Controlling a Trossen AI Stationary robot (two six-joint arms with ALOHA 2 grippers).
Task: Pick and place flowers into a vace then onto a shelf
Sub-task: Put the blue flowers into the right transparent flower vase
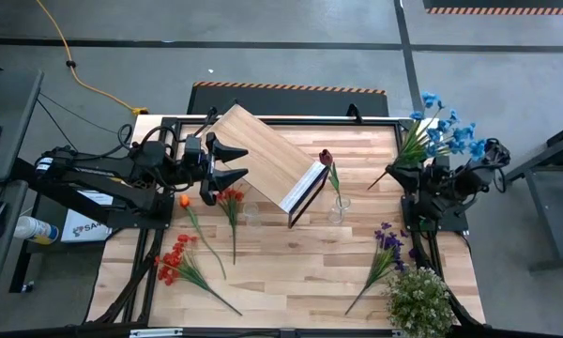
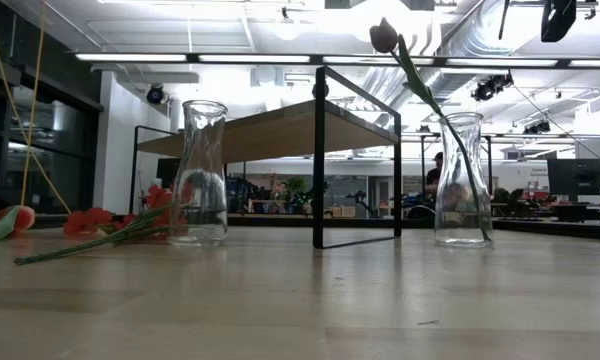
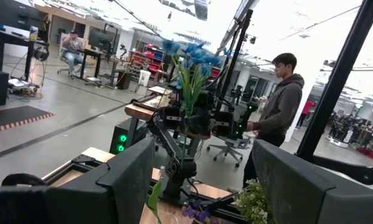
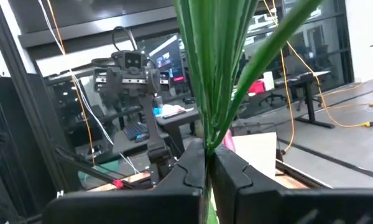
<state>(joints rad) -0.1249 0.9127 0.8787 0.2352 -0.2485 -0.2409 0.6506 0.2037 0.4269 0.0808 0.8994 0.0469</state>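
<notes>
The blue spray [image 1: 444, 133] is in my right gripper [image 1: 405, 175], at the table's right edge; the left wrist view shows the blue spray [image 3: 189, 56] standing above that arm. My left gripper [image 1: 233, 161] is open at the table's left, pointing at the shelf [image 1: 263, 155], and touches nothing. The dark red tulip [image 1: 326, 158] stands with its stem in a glass vase [image 1: 338, 210]. A second glass vase [image 1: 251, 215] stands empty. The orange tulip [image 1: 185, 201], two red sprays [image 1: 230, 197] [image 1: 174, 259] and a purple spray [image 1: 387, 240] lie flat on the table. My right gripper is shut on the blue spray's bundled green stems [image 4: 205, 134], low down on them, pinched between the two fingers [image 4: 186, 168], which lie across the stems. The spray rises out of the hold with its blooms uppermost and looks lifted clear of the table.
The shelf stands on its thin black frame [image 2: 320, 160] at the table's far middle, between the two vases [image 2: 200, 185] [image 2: 462, 180]. A bushy pale plant [image 1: 418, 300] sits at the near right corner. A person [image 3: 280, 106] stands beyond the table's right side.
</notes>
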